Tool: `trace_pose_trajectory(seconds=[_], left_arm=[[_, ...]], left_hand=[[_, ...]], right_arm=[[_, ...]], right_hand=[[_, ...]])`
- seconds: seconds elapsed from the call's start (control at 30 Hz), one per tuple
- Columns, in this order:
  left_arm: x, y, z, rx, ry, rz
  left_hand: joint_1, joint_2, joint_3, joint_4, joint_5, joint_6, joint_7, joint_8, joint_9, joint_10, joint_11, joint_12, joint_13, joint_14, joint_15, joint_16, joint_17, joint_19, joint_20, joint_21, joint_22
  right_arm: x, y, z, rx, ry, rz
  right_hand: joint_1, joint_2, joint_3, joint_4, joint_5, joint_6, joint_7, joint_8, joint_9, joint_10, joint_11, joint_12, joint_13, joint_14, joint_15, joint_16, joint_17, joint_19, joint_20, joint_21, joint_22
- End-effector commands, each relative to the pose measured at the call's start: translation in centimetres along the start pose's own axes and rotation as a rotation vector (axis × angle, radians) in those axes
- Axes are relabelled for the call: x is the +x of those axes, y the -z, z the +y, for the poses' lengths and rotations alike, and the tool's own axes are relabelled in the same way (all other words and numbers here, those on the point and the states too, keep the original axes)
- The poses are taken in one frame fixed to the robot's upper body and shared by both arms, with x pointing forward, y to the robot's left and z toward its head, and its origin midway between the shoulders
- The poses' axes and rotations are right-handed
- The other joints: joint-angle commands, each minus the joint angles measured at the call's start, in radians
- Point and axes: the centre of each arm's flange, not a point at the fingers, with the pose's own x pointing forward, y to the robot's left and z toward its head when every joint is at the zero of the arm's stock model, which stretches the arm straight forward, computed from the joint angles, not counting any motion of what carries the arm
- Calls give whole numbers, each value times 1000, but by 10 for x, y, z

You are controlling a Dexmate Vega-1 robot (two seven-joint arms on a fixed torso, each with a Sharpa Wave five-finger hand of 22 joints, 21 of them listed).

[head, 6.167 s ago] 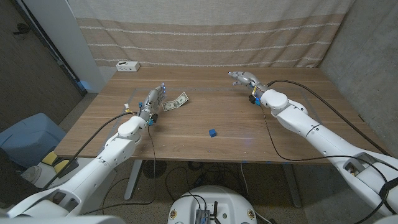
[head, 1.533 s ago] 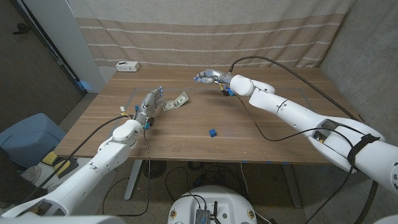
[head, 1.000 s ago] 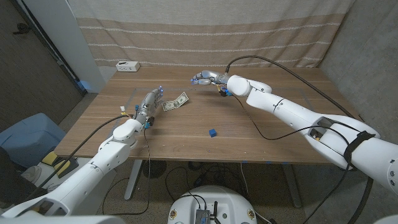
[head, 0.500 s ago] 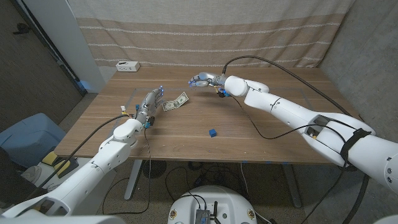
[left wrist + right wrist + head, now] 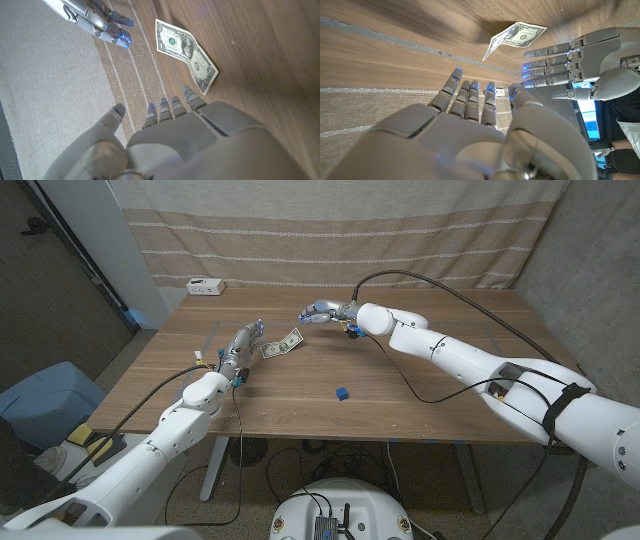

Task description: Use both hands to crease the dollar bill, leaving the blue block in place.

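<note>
A dollar bill (image 5: 283, 344) lies on the wooden table, slightly lifted at one end; it also shows in the left wrist view as the bill (image 5: 187, 52) and in the right wrist view as the bill (image 5: 515, 37). My left hand (image 5: 246, 340) stands just left of it, fingers straight and apart, holding nothing. My right hand (image 5: 318, 311) hovers open behind and right of the bill, fingers stretched toward it. The right hand (image 5: 100, 20) appears in the left wrist view; the left hand (image 5: 580, 60) in the right wrist view. A small blue block (image 5: 342, 393) sits nearer the front, apart from both hands.
A white box (image 5: 205, 286) stands at the table's far left corner. A striped curtain hangs behind the table. Black cables run along my right arm above the tabletop (image 5: 450, 400).
My right hand has travelled left across the back of the table to just beside the bill. The left hand, bill and blue block have stayed put.
</note>
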Motion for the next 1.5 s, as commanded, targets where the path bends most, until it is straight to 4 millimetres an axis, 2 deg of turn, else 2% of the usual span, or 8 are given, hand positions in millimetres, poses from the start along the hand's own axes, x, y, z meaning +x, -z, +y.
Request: trace_pose_trajectory(seconds=[0.03,0.23,0.47,0.53,0.97,1.07,1.1,1.5], left_arm=[[-2,-1,2,0,-6,-3],[0,0,2,-1,-5,-2],[0,0,2,1,-4,3],[0,0,2,2,-5,3],[-2,0,2,0,-9,2],[-3,0,2,-1,-10,3],[-3,0,2,-2,-10,3],[-5,0,2,3,-8,2]], left_hand=[[-8,10,-1,-5,-2,2,12,-4,2,4,5,-2,2,6,3,1,3,-1,-7,5,2],[-9,11,-1,-5,-2,2,13,-4,2,4,7,-2,2,5,5,1,3,2,-21,5,2],[-9,11,-1,-5,-2,2,14,-5,2,5,6,-2,2,5,3,0,3,2,-23,5,2],[-9,11,-1,-5,-2,1,15,-5,2,5,6,-2,2,6,3,1,3,3,-24,5,2],[-9,12,-2,-5,-2,2,15,-5,2,5,5,-3,2,5,3,0,3,2,-24,4,2],[-9,12,-2,-5,-2,1,15,-5,2,5,5,-3,2,5,3,0,3,2,-24,4,2],[-9,12,-2,-5,-2,1,15,-5,2,5,6,-3,2,5,3,0,3,2,-23,4,2],[-10,12,-2,-6,-2,2,14,-5,2,6,6,-3,3,5,3,0,3,2,-23,4,2]], right_arm=[[8,-4,5,-19,-28,-12],[11,-5,7,-19,-42,-17],[15,-6,11,-24,-61,-23],[16,-6,12,-25,-68,-26],[23,-11,18,-50,-97,-31],[23,-11,19,-54,-104,-28],[24,-12,19,-56,-108,-27],[30,-16,28,-79,-160,-17]], right_hand=[[9,2,6,1,6,7,-3,-3,5,7,-4,2,5,7,-6,2,2,2,-9,-3,3],[10,2,7,1,6,7,-4,-3,5,7,-5,1,5,7,-6,2,2,2,-9,-6,3],[11,3,8,1,6,9,-3,-2,5,8,-6,1,5,7,-7,2,1,2,-11,-8,3],[12,3,9,1,6,11,-8,-2,5,11,-17,3,5,7,-9,2,1,2,-11,-10,3],[15,4,11,2,6,20,-19,0,5,21,-45,5,5,7,-13,2,1,5,-13,-16,3],[16,4,12,2,6,20,-21,-1,5,19,-38,4,6,6,-14,2,1,5,-13,-17,3],[17,5,13,2,6,20,-22,-1,5,20,-45,3,6,6,-14,2,1,5,-15,-18,3],[19,6,17,5,6,10,-23,-5,5,7,-41,-3,6,-7,-20,-2,2,-1,-19,-27,3]])
